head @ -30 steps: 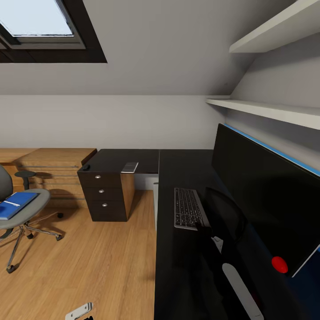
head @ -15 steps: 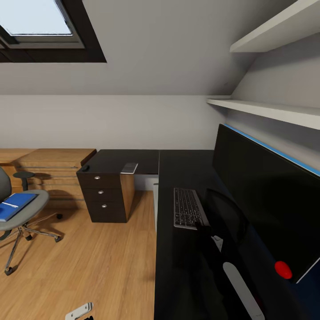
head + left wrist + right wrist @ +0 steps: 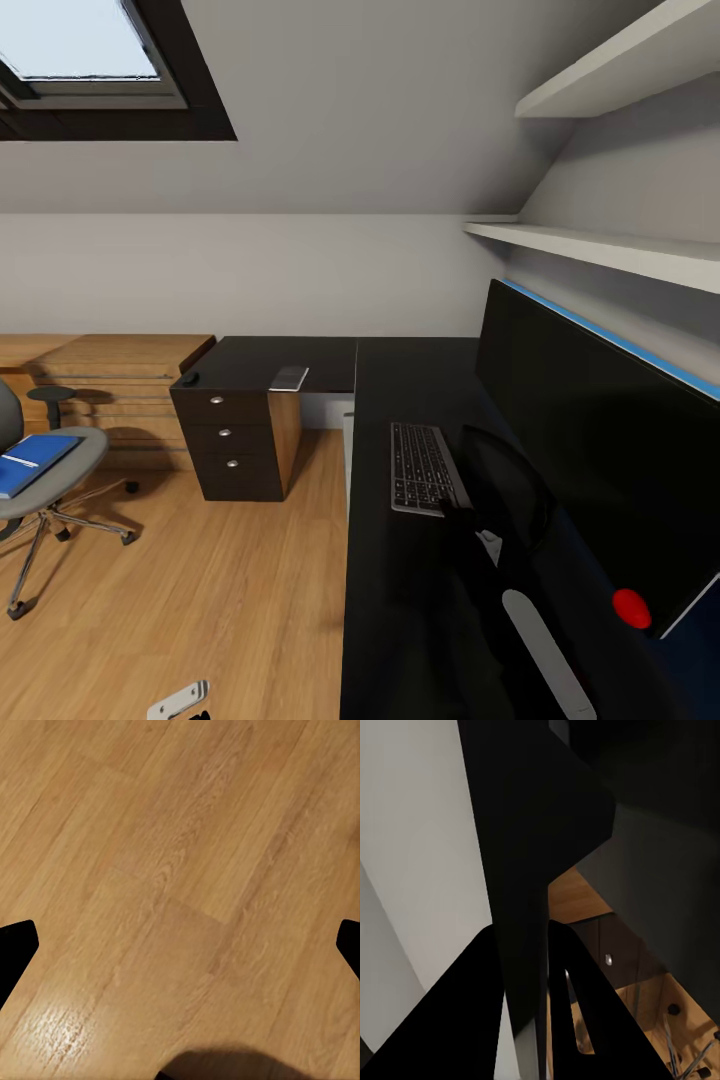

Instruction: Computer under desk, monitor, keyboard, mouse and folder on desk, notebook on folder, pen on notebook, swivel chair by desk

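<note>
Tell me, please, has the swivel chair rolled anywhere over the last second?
No. The swivel chair keeps its spacing from the desk's drawers; only the camera shifted slightly.

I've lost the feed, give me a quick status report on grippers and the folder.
Left gripper open over bare floor. Right gripper: cannot tell. Folder on swivel chair, off the desk. Nothing visible on the floor between.

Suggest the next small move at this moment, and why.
Probably check the right pincer: whether it holds anything can't be made out. The folder waits on the swivel chair.
</note>
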